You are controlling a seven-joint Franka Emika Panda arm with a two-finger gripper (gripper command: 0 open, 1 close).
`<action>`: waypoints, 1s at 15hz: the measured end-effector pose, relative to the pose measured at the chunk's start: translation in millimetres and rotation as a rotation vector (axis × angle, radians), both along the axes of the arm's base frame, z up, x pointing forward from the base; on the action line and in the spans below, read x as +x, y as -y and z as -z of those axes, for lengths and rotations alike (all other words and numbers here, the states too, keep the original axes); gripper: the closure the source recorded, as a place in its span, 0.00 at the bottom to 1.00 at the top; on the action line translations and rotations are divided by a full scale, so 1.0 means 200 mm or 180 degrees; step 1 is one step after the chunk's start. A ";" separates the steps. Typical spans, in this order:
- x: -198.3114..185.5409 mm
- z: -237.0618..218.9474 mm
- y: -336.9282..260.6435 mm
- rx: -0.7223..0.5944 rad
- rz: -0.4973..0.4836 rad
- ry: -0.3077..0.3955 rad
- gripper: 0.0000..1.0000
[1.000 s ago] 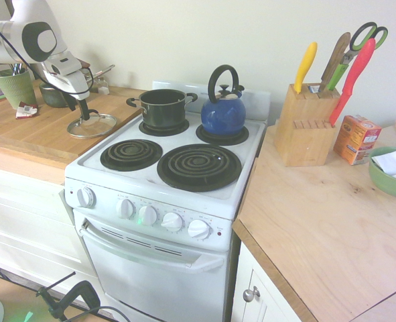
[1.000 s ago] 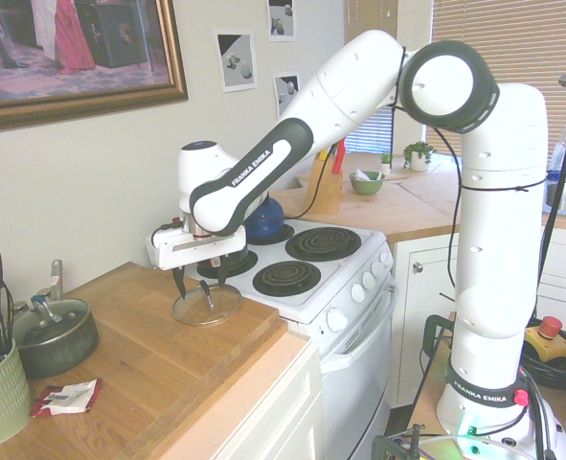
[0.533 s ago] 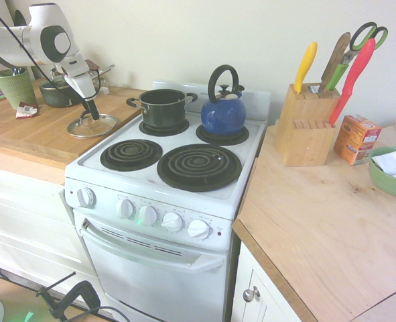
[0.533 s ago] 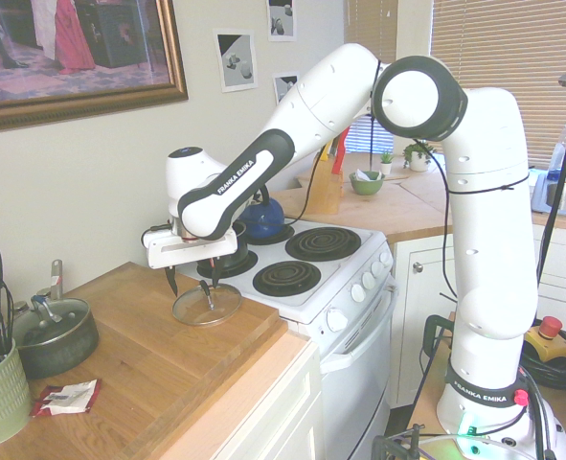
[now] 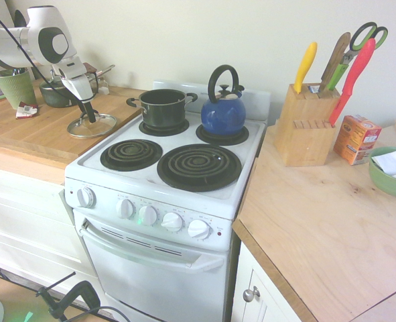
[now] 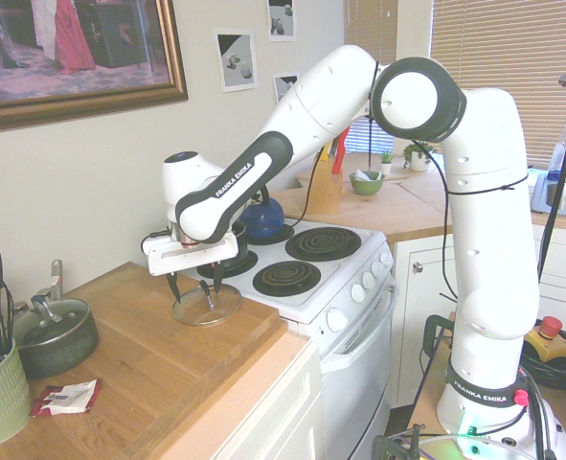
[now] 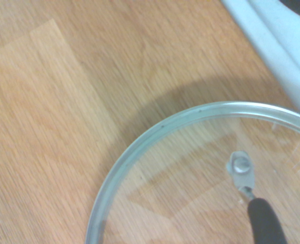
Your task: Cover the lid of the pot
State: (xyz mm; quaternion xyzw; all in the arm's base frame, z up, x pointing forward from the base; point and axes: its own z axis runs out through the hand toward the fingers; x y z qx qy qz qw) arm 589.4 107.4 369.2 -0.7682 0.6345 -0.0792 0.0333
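Gripper (image 6: 196,287) shifted slightly toward the lid (image 6: 221,305) over the last half second; jaws wide apart, nothing held. Lid flat on the wooden counter (image 6: 129,359), beside the stove (image 5: 144,163), unmoved, so the grasp is still to come. Pot (image 5: 163,109) uncovered on a back burner, plain in the first exterior view, mostly hidden behind the gripper in the second. Wrist view alone gives the handle's metal bracket (image 7: 242,165) close up; the dark grip beyond seems part of that handle.

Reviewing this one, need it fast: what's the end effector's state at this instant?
End effector: open, holding nothing, its fingers around the handle of the glass lid without gripping it.
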 end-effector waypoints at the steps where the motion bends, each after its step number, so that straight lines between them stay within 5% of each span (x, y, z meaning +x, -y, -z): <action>1: 0.00 0.00 0.00 0.0000 0.0006 0.0000 1.00; 15: 0.01 0.00 0.02 -0.0009 0.0026 0.0058 1.00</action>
